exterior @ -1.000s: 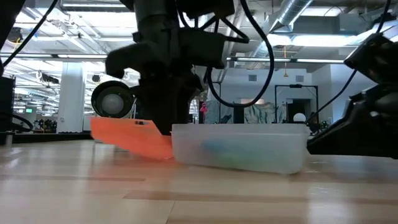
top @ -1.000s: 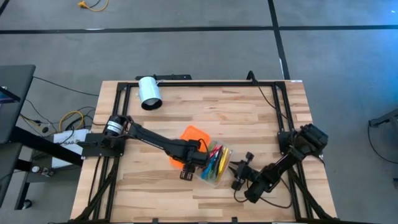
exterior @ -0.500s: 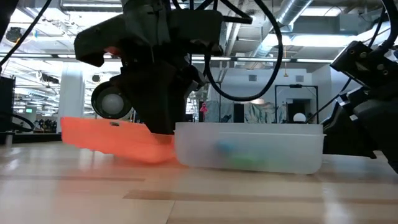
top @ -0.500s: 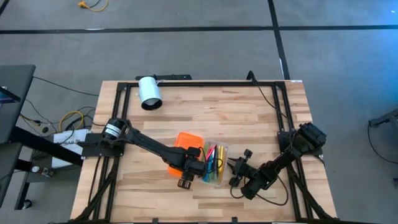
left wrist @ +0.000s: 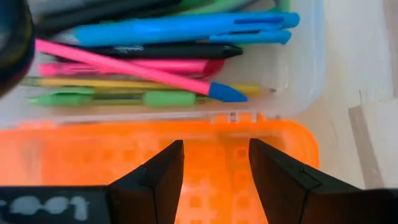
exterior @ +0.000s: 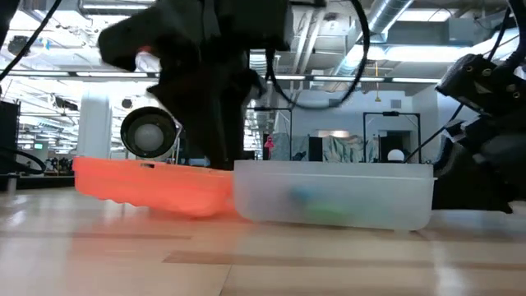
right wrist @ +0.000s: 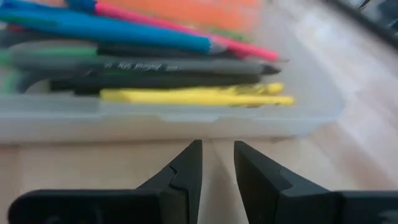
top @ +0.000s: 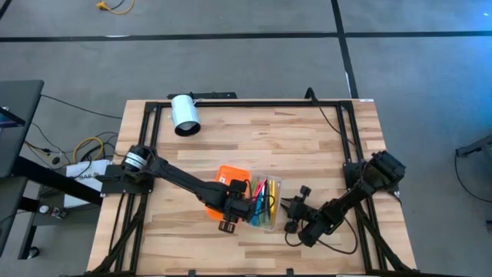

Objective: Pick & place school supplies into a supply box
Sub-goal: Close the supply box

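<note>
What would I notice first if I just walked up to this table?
Probably the bright orange lid lying open near the middle of the table, joined to a clear box full of colourful pens. The left gripper hovers open over the lid, and the right gripper waits empty just outside the box's other side. A white cylinder lies alone at the far edge.

Clear plastic supply box [top: 267, 206], glossy orange lid [left wrist: 155, 149], pale wooden table [top: 307, 146]
</note>
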